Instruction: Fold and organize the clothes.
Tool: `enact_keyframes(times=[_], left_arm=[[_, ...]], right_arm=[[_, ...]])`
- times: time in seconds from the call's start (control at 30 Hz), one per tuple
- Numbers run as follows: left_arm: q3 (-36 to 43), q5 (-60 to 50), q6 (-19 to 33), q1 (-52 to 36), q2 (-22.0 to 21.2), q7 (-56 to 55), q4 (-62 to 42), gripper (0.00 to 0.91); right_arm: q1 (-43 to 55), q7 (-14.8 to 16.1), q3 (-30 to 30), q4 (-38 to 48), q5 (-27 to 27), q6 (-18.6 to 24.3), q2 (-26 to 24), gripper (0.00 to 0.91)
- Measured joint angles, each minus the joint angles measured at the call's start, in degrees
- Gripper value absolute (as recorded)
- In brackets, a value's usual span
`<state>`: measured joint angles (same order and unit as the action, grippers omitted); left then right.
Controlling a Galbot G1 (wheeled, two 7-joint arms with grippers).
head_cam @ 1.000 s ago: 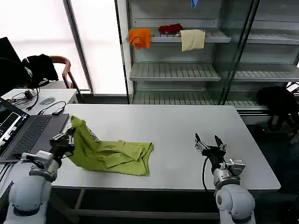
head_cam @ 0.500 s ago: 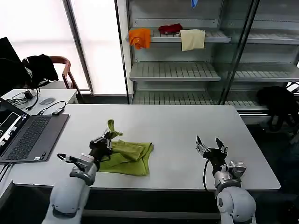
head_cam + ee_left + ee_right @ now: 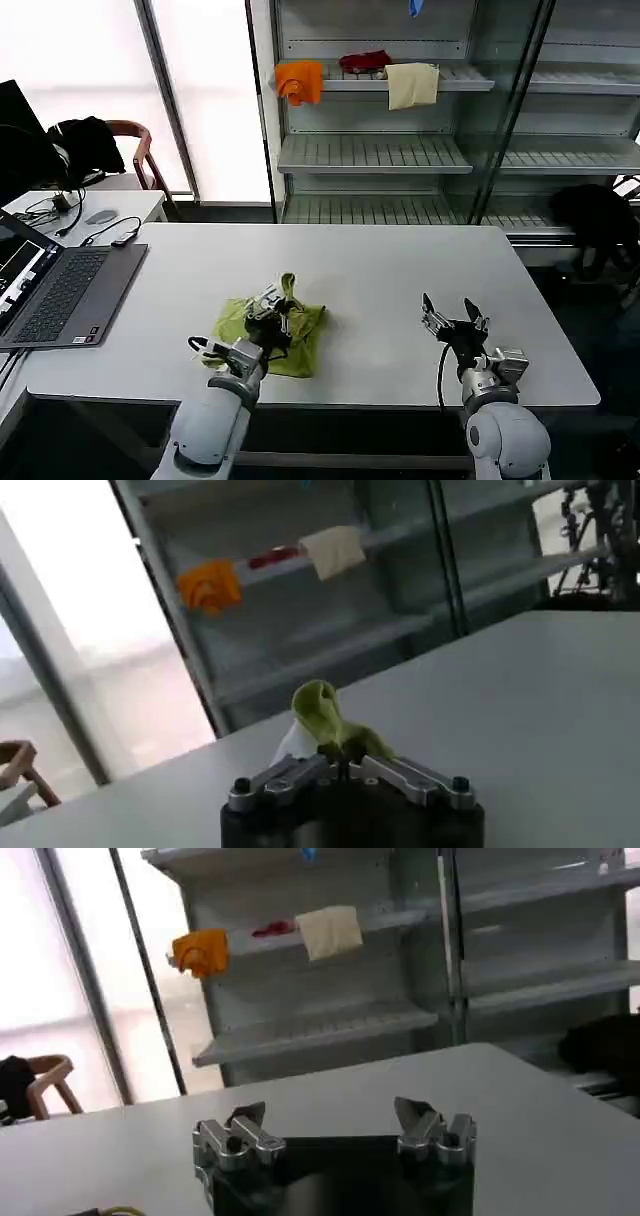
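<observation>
The lime-green T-shirt (image 3: pixel 298 338) lies bunched in a small heap near the middle of the white table (image 3: pixel 380 270). My left gripper (image 3: pixel 277 304) is over the heap, shut on a fold of the shirt; a green tuft (image 3: pixel 328 716) sticks up from between its closed fingers in the left wrist view, where the left gripper (image 3: pixel 343 764) sits low. My right gripper (image 3: pixel 452 322) hovers near the table's front right edge, open and holding nothing. In the right wrist view the right gripper (image 3: pixel 332 1123) has its fingers spread wide over bare table.
An open laptop (image 3: pixel 55 290) sits at the table's left end. Behind the table stands a shelf unit (image 3: pixel 400 150) with orange (image 3: pixel 300 80), red (image 3: pixel 365 62) and cream (image 3: pixel 412 85) cloths. A chair with black garments (image 3: pixel 85 140) stands at the far left.
My left gripper has carried the shirt's left side rightward across the table, folding it over; the shirt has gone from spread wide to a compact heap. The right arm has not moved.
</observation>
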<state>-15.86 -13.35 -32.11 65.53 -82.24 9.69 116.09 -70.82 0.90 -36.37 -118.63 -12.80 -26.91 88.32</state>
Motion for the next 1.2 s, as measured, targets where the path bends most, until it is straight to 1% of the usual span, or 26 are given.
enact_keyframes(times=[0.1,0.13,0.23,0.27,0.3,0.33,0.37,0.97,1.2], left_arm=[[1.1,-1.2,0.0,0.3,-0.6,-0.1,-1.1,0.02],[1.4,-1.5,0.0,0.4,-0.8,-0.2,-1.5,0.04],[1.9,-2.8,0.1,0.6,-1.3,-0.4,-2.5,0.242],[2.1,-3.2,0.1,0.6,-1.4,-0.4,-2.8,0.282],[2.2,-3.6,0.2,0.6,-1.5,-0.4,-3.1,0.282],[2.3,-3.9,0.2,0.6,-1.7,-0.4,-3.4,0.665],[2.4,-4.3,0.2,0.7,-1.8,-0.4,-3.8,0.907],[5.6,-6.8,0.3,1.1,-4.6,-1.2,-6.9,0.907],[6.5,-6.8,0.0,1.6,-5.1,-1.2,-7.4,0.907]], right_arm=[[0.0,0.0,0.0,0.2,0.0,0.1,0.0,0.907],[0.0,0.0,0.0,0.3,0.0,0.1,0.0,0.907],[0.1,0.0,0.1,0.4,0.0,0.2,0.2,0.907],[0.1,0.0,0.2,0.4,0.0,0.2,0.2,0.907],[0.1,0.0,0.2,0.5,0.0,0.3,0.2,0.907],[0.1,0.0,0.2,0.5,0.0,0.3,0.3,0.907],[0.0,0.0,0.2,0.5,0.0,0.4,0.3,0.907],[-1.1,0.0,0.7,0.5,0.4,1.2,0.6,0.907],[-1.4,0.0,0.6,0.3,0.4,1.4,0.6,0.907]])
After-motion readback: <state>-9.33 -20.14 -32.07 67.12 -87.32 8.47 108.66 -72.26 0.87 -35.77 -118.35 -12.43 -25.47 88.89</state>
